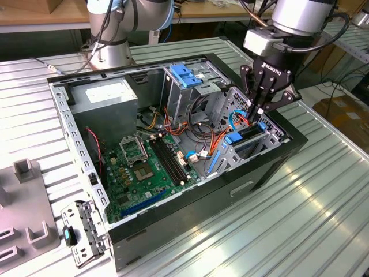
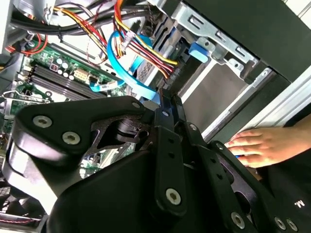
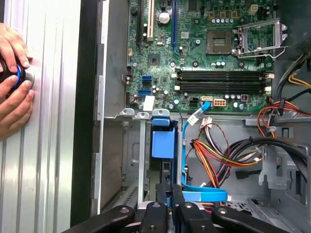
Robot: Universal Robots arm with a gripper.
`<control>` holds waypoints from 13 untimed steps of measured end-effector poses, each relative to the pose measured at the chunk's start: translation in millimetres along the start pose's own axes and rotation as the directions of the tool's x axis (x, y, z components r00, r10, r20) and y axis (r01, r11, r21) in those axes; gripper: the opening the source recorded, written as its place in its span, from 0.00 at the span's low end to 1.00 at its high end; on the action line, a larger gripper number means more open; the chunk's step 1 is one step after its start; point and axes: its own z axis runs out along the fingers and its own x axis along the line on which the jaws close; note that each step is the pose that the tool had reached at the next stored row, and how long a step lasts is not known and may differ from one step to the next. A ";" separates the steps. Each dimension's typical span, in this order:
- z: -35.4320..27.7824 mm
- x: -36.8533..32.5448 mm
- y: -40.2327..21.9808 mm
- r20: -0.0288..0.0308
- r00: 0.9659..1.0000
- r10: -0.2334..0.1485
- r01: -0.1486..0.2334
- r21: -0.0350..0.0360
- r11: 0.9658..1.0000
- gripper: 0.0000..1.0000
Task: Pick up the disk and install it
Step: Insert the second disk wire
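The open computer case lies on the table. My gripper reaches down into the metal drive cage at the case's end on the exterior view's right. The disk stands on edge in that cage, sunk most of the way in, beside the cage's blue latch. In both wrist views my gripper is shut on the disk's thin upper edge, just past the blue latch. The cage walls hide the disk's label.
Bundled wires and a blue flat cable run close to the fingers. The motherboard, a grey power-supply box and a second cage fill the case. A person's hand rests on the table beside the case.
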 end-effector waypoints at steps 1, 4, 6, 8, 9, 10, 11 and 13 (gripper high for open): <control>0.6 0.4 0.9 0.000 1.000 -0.001 0.001 0.002 1.000 0.16; 1.6 0.5 3.1 -0.001 1.000 -0.002 0.002 0.017 1.000 0.16; 2.5 1.2 4.8 -0.001 1.000 -0.001 0.001 0.032 0.999 0.16; 4.6 1.9 7.3 0.000 1.000 -0.003 0.003 0.038 0.999 0.16; 5.3 2.4 8.2 0.001 1.000 -0.004 0.004 0.039 0.999 0.16; 5.9 3.0 9.0 0.003 1.000 -0.005 0.005 0.040 0.999 0.16; 6.6 3.7 9.5 0.005 1.000 -0.005 0.005 0.042 0.999 0.16; 7.7 5.2 10.1 0.012 1.000 -0.005 0.004 0.046 0.999 0.16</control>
